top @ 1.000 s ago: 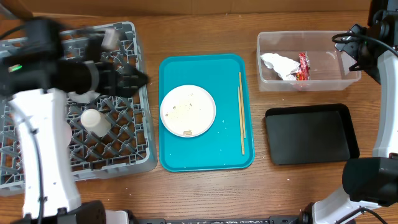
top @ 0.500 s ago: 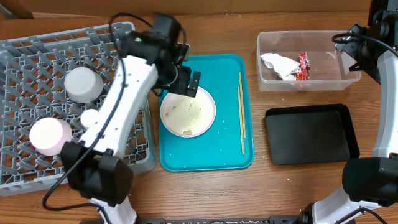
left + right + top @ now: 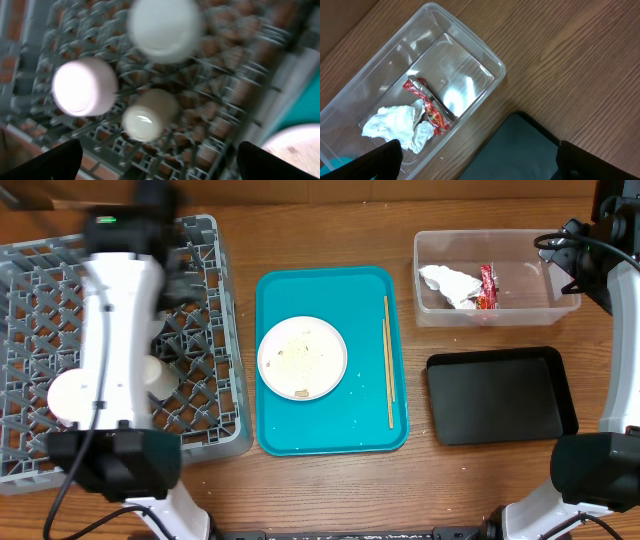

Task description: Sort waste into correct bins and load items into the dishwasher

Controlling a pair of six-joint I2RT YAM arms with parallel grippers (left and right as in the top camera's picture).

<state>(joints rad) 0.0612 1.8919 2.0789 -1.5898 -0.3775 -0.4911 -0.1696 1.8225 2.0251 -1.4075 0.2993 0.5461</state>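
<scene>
- While the left arm [image 3: 118, 330] hangs over the dish rack [image 3: 40, 310], just left of the teal tray [image 3: 330, 425], its jaws stand wide and hold nothing. The wrist view shows the two fingertips far apart at the bottom corners.
- Under those jaws, in the rack, sit a pink bowl [image 3: 82, 87], a grey-white bowl [image 3: 165, 27] and the small cup [image 3: 147, 115], close together. The view is blurred.
- The plate [image 3: 302, 358] lies flat at the middle of the tray, with pale crumbs [image 3: 301, 393] on it. In the left wrist view its rim shows at the lower right, so it lies off to the tray side of the left jaws.
- The chopsticks [image 3: 388, 360] lie side by side along the tray's right edge, their long axis parallel to that edge.
- The right arm [image 3: 600, 270] stands well right of the tray, its jaws wide and empty, looking down on the clear tub [image 3: 530, 275] and the black tray [image 3: 500, 395].
- The napkin [image 3: 395, 125] and red wrapper [image 3: 427, 107] lie touching inside the tub.
- By my judgement the left arm is the nearer one to the plate: a reach rightward over the rack wall, taking the plate by its rim, with the crumbs to tip out before racking.
- The chopsticks lie on the right arm's side of the tray, and the jaws would best close across their length.
</scene>
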